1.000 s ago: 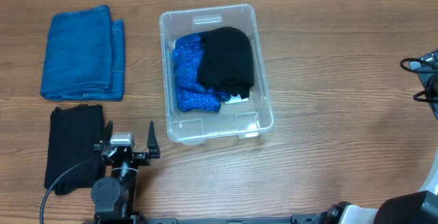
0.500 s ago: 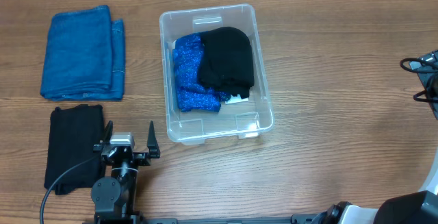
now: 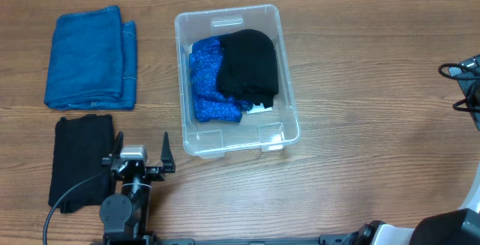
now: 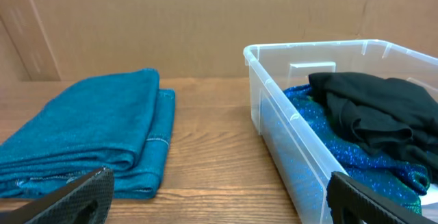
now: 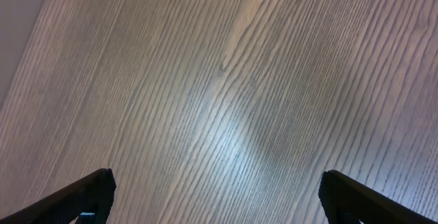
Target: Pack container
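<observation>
The container (image 3: pixel 234 141) is sitting in the middle of the wooden table (image 3: pixel 360 88), already holding a glittery blue cloth (image 3: pixel 206 88) and a black cloth (image 3: pixel 247 64). Nothing is moving compared with a second ago. The left gripper (image 3: pixel 142 146) is waiting just beside the folded black cloth (image 3: pixel 81 159), fingers spread wide and empty. The right gripper (image 5: pixel 215 183) is hanging over bare wood, also spread. I judge the packing is pausing, because that cloth and the folded blue towel (image 3: pixel 90 56) are still lying outside.
</observation>
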You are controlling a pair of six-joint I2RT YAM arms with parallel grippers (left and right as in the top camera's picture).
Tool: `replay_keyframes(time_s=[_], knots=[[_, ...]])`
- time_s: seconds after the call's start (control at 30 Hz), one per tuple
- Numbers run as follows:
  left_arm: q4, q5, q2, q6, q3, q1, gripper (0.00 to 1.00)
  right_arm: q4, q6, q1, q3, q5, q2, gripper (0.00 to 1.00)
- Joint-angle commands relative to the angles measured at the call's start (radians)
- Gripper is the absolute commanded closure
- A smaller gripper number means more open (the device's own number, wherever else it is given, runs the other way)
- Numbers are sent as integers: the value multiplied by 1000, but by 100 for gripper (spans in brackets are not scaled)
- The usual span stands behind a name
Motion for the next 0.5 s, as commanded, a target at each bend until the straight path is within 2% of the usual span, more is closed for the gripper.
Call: replay_keyframes(time_s=[0.0,0.1,0.23,0.33,0.47], knots=[[65,64,-7,19,-3,6,0,7,8,-3,-7,-4,0,0],[119,80,-7,49,5,6,0,7,8,-3,-7,-4,0,0],[110,70,-7,148,51,6,0,7,8,-3,-7,-4,0,0],[59,-8,-6,153,107,6,0,7,8,-3,-7,-4,0,0],[-87,-90,24,163,245,8,0,7,8,-3,-7,-4,0,0]])
